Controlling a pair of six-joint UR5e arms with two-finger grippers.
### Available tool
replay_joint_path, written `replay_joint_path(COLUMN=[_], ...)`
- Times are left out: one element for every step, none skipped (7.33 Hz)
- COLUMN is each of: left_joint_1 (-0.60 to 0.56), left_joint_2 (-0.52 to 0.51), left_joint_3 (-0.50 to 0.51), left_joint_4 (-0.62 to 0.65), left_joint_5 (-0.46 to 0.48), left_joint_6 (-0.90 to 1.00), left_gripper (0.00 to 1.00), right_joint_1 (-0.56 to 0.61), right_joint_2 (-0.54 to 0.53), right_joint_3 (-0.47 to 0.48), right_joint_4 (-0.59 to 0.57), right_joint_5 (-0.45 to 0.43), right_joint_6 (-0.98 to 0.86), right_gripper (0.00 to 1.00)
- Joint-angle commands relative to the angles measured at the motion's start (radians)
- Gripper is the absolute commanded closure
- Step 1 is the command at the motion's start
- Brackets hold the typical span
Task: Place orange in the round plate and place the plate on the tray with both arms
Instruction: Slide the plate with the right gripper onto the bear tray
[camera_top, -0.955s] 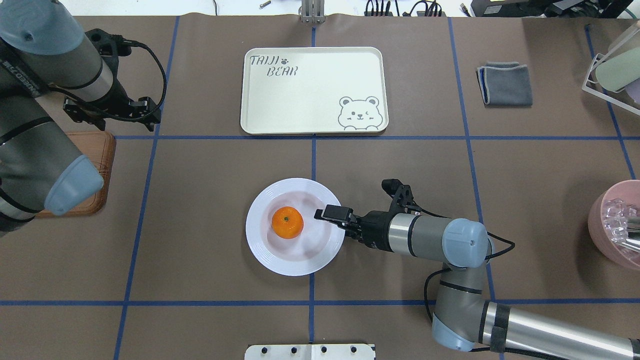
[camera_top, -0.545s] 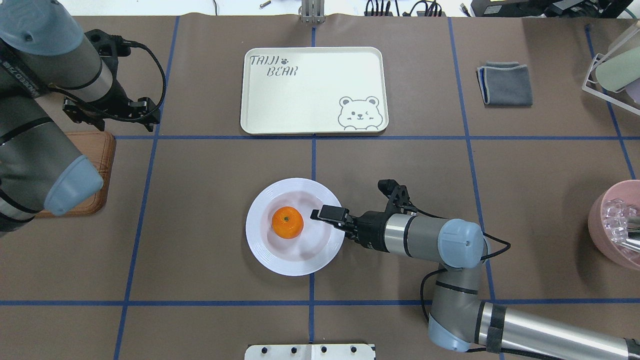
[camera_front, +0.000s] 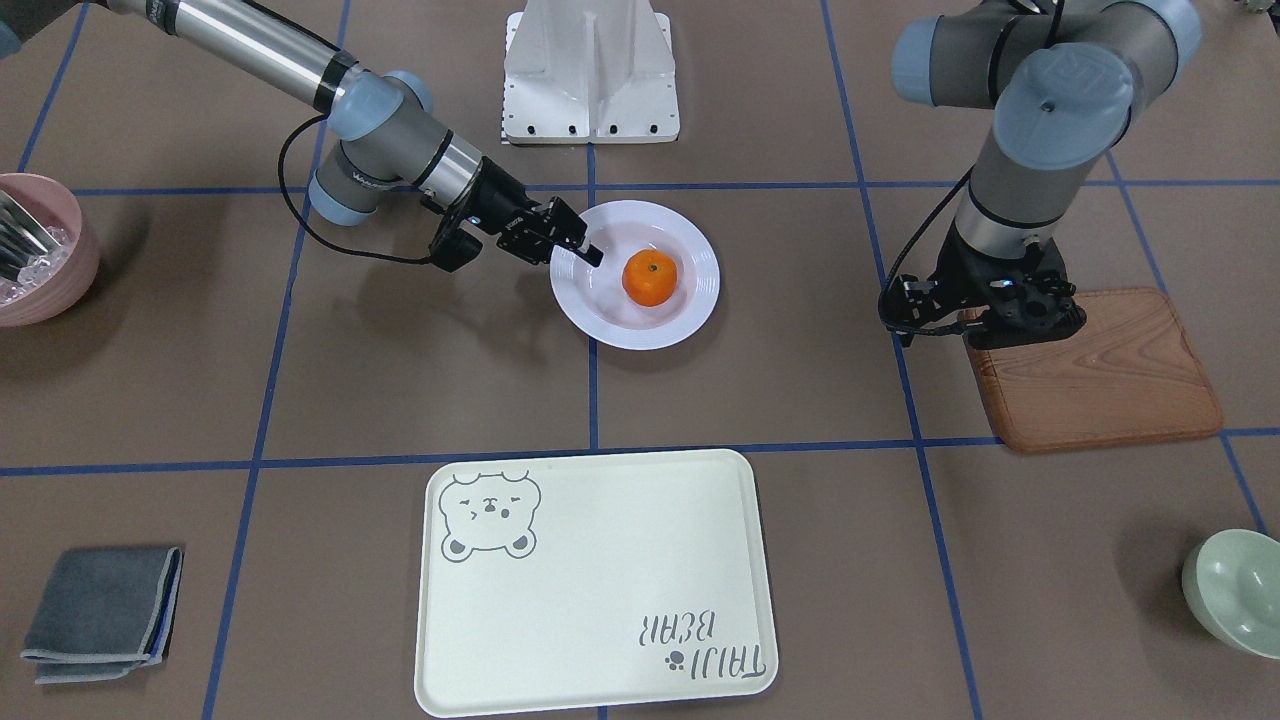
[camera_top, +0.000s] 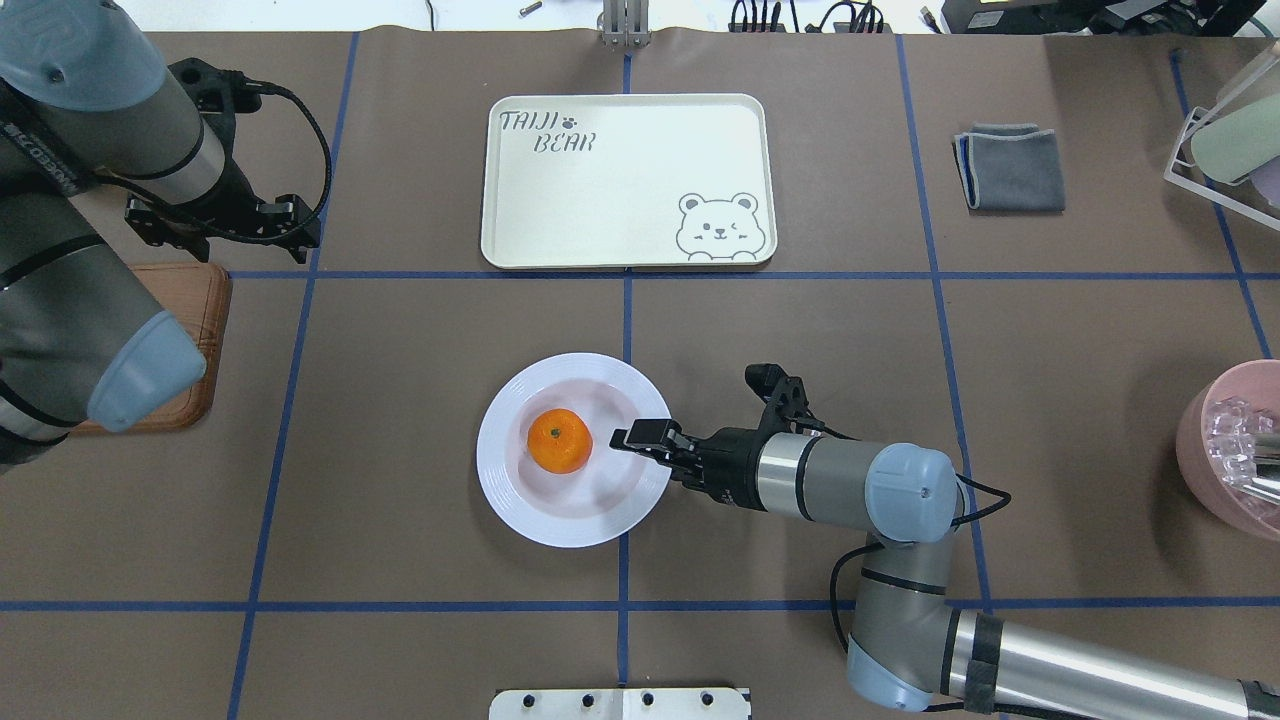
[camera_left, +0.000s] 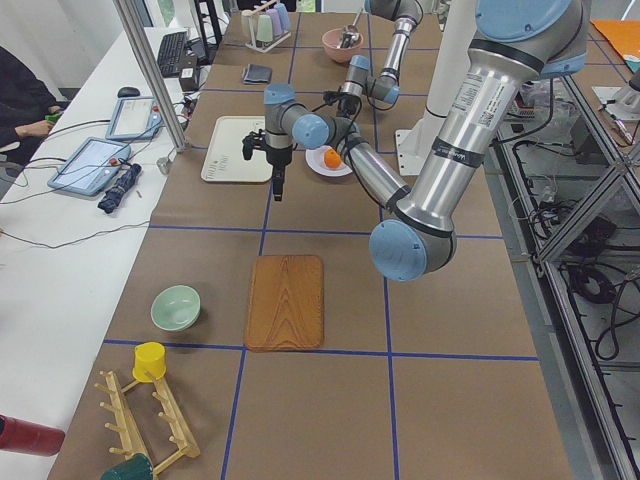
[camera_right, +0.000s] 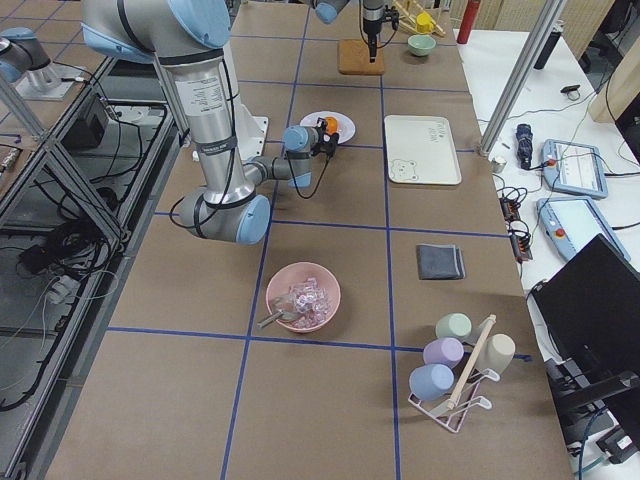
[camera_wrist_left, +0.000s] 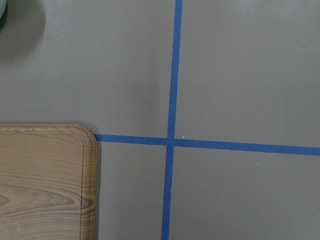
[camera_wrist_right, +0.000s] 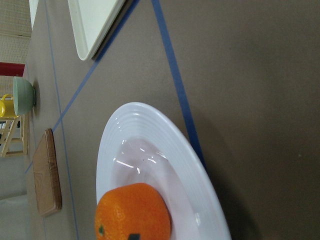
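Note:
The orange (camera_top: 559, 441) lies in the sunken centre of the white round plate (camera_top: 575, 525), near the table's middle. My right gripper (camera_top: 628, 437) reaches in low from the right. Its upper finger lies over the plate's right rim, close to the orange; the lower finger is only partly in view, below it at the rim, and the gripper is partly open. The right wrist view shows the orange (camera_wrist_right: 132, 212) on the plate (camera_wrist_right: 150, 130). The cream tray (camera_top: 625, 180) lies bare behind the plate. My left gripper (camera_front: 1020, 325) hangs pointing down over the wooden board's corner, its fingers hidden.
A wooden board (camera_top: 195, 330) lies at the left edge, with a green bowl (camera_front: 1235, 590) beyond it. A folded grey cloth (camera_top: 1010, 168) is at the back right, a cup rack (camera_top: 1225, 140) at the far right, and a pink bowl (camera_top: 1235, 450) lies nearer on that side.
My right gripper has pushed further left over the plate's rim. The plate, with the orange in it, has slid a little to the left. The left arm has stayed put.

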Motion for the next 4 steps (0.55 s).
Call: replay_joint_path(left_joint_1=[-0.003, -0.021, -0.032, -0.034], left_joint_2=[0.005, 0.012, 0.018, 0.020], left_joint_3=[-0.002, -0.006, -0.006, -0.006], left_joint_4=[0.002, 0.002, 0.003, 0.003], left_joint_5=[0.000, -0.006, -0.008, -0.008], left_joint_6=[0.002, 0.003, 0.003, 0.006], left_gripper=[0.01, 0.01, 0.01, 0.01], right_joint_1=[-0.002, -0.002, -0.002, -0.002], right_joint_2=[0.001, 0.001, 0.001, 0.006], right_joint_3=[0.016, 0.037, 0.053, 0.088], right_joint_4=[0.013, 0.007, 0.014, 0.010], right_joint_5=[-0.015, -0.027, -0.070, -0.125], right_joint_6=[0.002, 0.003, 0.005, 0.007], right_gripper=[1.00, 1.00, 1.00, 1.00])
